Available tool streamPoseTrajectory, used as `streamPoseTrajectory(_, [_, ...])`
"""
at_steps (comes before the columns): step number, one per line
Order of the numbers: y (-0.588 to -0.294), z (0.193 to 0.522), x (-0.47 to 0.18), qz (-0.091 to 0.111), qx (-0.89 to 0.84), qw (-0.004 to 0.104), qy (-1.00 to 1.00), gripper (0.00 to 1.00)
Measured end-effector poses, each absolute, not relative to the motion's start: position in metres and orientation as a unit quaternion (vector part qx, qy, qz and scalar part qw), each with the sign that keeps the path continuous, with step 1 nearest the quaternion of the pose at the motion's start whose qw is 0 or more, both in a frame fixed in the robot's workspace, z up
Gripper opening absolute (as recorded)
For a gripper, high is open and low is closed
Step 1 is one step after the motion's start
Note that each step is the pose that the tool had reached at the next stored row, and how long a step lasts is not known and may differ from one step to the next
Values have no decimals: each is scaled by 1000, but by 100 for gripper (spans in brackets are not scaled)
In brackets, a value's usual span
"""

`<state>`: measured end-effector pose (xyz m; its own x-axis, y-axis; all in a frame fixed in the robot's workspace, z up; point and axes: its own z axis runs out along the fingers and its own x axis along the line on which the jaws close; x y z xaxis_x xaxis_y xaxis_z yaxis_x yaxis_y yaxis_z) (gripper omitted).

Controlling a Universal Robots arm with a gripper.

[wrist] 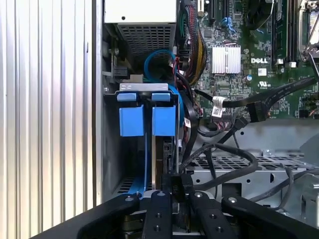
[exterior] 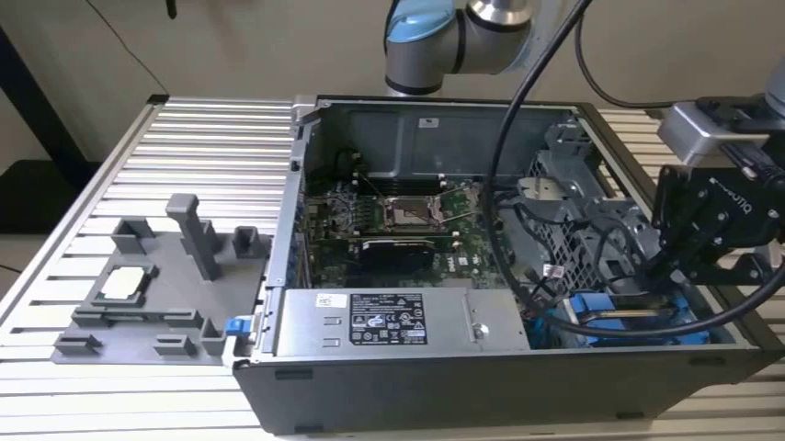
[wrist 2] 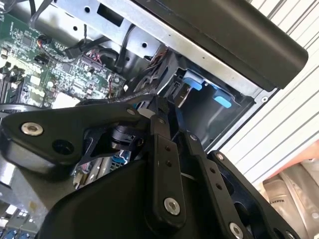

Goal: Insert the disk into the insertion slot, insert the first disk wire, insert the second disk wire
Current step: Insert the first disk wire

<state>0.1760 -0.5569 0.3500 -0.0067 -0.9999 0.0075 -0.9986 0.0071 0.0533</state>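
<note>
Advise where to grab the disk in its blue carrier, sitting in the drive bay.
Probably the two blue tabs at the disk's exposed end, pinched together across their width, coming in through the case's open side. The insertion slot walls hem in its long sides, so that tabbed end looks like the only free purchase.
</note>
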Motion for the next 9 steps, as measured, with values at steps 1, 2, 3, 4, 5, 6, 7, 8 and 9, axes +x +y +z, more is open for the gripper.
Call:
streamPoseTrajectory(1, [-557, 349, 176, -16, 704, 22, -709, 19])
streamPoseTrajectory(2, [-557, 348, 177, -16, 704, 22, -709, 19])
streamPoseTrajectory(3, [-558, 348, 177, -16, 704, 22, -709, 19])
streamPoseTrajectory(4, [-558, 347, 177, -17, 704, 22, -709, 19])
streamPoseTrajectory(5, [-558, 346, 177, -17, 704, 22, -709, 19])
streamPoseTrajectory(6, [-558, 346, 178, -16, 704, 22, -709, 19])
streamPoseTrajectory(7, [-558, 346, 178, -17, 704, 22, -709, 19])
streamPoseTrajectory(8, [-558, 345, 178, -17, 704, 22, -709, 19])
streamPoseTrajectory(9, [-558, 345, 178, -17, 704, 22, -709, 19])
